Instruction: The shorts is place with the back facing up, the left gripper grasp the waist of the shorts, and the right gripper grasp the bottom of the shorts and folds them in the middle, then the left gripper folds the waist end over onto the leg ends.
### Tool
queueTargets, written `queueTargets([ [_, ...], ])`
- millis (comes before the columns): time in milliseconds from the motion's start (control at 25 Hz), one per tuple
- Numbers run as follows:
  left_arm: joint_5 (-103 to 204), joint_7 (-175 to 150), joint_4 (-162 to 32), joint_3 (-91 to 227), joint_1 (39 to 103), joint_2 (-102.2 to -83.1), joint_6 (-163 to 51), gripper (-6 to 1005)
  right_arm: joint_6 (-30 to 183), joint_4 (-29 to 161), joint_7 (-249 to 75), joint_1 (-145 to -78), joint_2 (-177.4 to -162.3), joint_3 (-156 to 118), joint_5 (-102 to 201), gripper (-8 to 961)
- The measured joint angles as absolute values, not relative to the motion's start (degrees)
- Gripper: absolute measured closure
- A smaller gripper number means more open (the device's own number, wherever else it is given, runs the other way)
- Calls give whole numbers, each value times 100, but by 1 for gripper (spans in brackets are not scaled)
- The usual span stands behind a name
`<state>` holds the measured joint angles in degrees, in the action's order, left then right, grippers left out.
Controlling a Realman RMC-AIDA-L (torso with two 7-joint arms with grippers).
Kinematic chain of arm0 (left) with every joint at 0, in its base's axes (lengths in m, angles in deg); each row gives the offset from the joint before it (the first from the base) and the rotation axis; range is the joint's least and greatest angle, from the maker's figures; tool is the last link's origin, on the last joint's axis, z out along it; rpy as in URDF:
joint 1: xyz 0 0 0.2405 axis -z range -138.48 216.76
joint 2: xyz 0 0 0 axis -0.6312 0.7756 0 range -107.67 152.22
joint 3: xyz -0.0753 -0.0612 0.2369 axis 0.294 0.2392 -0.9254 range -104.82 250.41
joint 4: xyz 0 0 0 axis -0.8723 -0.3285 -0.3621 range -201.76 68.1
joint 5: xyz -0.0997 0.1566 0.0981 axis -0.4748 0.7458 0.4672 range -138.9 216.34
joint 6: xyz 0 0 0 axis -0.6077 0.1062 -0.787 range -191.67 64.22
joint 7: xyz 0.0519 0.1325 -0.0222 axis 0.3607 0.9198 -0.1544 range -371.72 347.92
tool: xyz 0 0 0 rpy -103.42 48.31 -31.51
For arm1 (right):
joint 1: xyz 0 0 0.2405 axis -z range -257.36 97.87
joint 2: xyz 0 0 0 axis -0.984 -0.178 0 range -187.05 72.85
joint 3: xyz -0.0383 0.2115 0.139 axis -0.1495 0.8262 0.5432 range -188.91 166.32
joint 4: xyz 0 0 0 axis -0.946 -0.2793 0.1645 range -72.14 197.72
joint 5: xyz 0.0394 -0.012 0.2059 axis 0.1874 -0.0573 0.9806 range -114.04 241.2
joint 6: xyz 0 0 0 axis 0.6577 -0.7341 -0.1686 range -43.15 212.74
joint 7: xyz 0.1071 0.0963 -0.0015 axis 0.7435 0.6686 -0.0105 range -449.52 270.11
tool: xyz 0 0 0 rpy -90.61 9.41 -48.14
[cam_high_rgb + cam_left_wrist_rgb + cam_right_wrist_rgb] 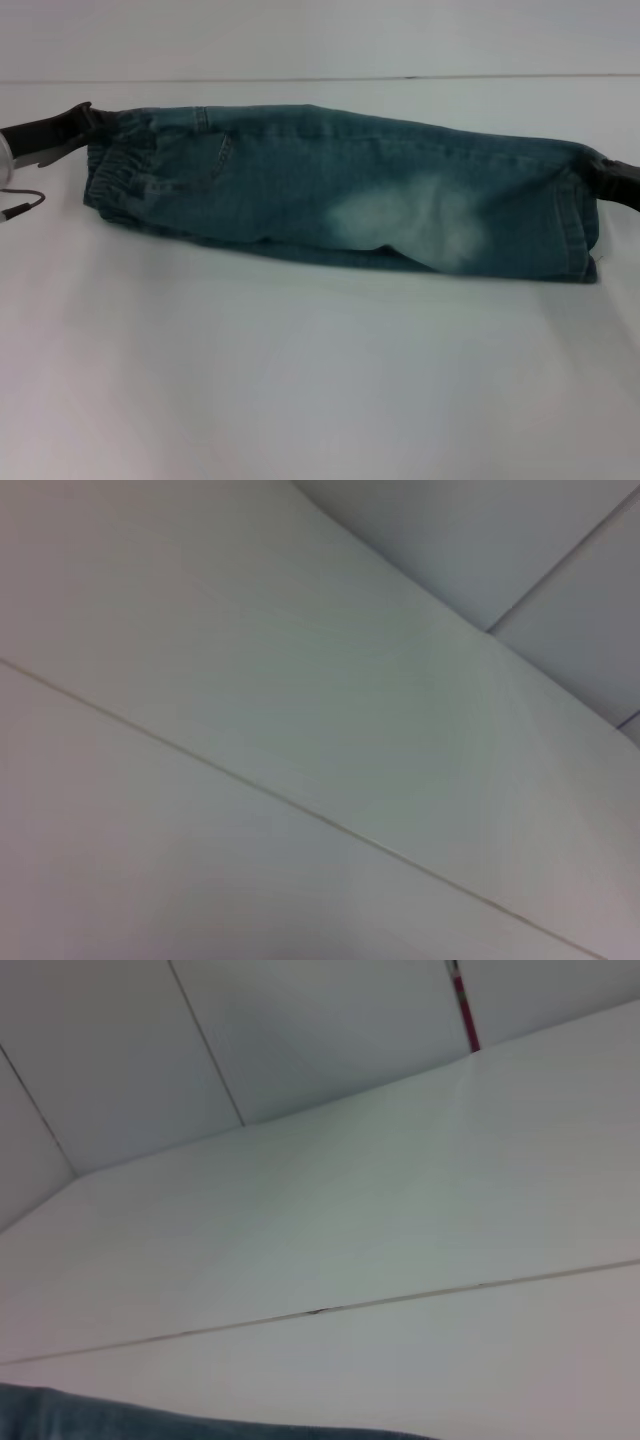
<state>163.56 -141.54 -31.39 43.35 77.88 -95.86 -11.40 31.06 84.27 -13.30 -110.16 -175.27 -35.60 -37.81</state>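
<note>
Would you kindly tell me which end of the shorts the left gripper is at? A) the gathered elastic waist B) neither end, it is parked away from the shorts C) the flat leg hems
A: in the head view the left gripper meets the shorts at the puckered waist, while the right gripper is at the hemmed end.

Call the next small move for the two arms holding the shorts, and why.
Probably lower both ends to the table and release. The shorts already hang folded lengthwise between the left gripper at the waist and the right gripper at the bottom of the shorts.
</note>
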Motion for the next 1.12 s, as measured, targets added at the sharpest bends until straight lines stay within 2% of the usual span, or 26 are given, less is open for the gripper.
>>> queueTargets([
  [360, 16377, -13868, -3228, 4227, 7785, -9624, -1220, 965, 3401, 8405, -1472, -11208, -17624, -3645, -3815, 872],
  [400, 16365, -13819, -3228, 4217, 7785, -9638, -1226, 965, 3427, 8405, -1470, -11216, -17629, -3677, -3816, 832],
  [560, 16335, -13664, -3208, 4226, 7768, -9715, -1304, 771, 3473, 8398, -1430, -11237, -17633, -3802, -3819, 674],
  [840, 15995, -13402, -3190, 4252, 7701, -9726, -1368, 541, 3400, 8352, -1468, -11186, -17636, -3788, -3791, 407],
  [1000, 16022, -13371, -3162, 4215, 7648, -9583, -1134, 424, 3033, 8397, -1369, -11091, -17594, -3697, -3782, 314],
  [1120, 16108, -13239, -3084, 4194, 7566, -9371, -678, 336, 2510, 8525, -1146, -10972, -17500, -3666, -3782, 244],
])
